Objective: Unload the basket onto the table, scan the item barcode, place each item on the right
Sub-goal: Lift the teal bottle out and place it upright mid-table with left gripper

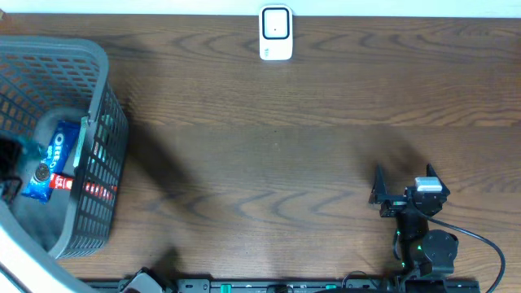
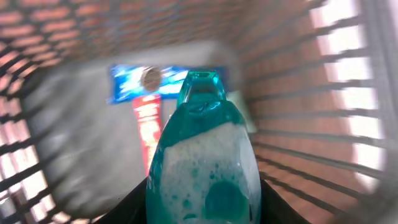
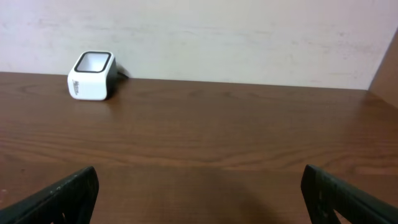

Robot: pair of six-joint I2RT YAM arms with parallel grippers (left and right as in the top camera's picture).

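Observation:
A teal bottle (image 2: 202,162) of foamy liquid fills the left wrist view, with my left gripper (image 2: 203,210) shut on its sides inside the grey basket (image 1: 102,122). In the overhead view this gripper (image 1: 6,167) is a dark shape at the far left edge, with a bit of the teal bottle (image 1: 31,150) beside it. Below the bottle lie a blue Oreo pack (image 2: 149,81) and a red pack (image 2: 147,127). The white scanner (image 1: 275,32) stands at the table's far edge, also in the right wrist view as the scanner (image 3: 92,76). My right gripper (image 1: 404,181) is open and holds nothing.
The basket's mesh walls (image 2: 311,106) close in around the left gripper. The Oreo pack (image 1: 57,150) and red pack (image 1: 77,185) lie on the basket floor. The right gripper (image 3: 199,186) hovers over bare wooden table (image 1: 269,163), far from the scanner.

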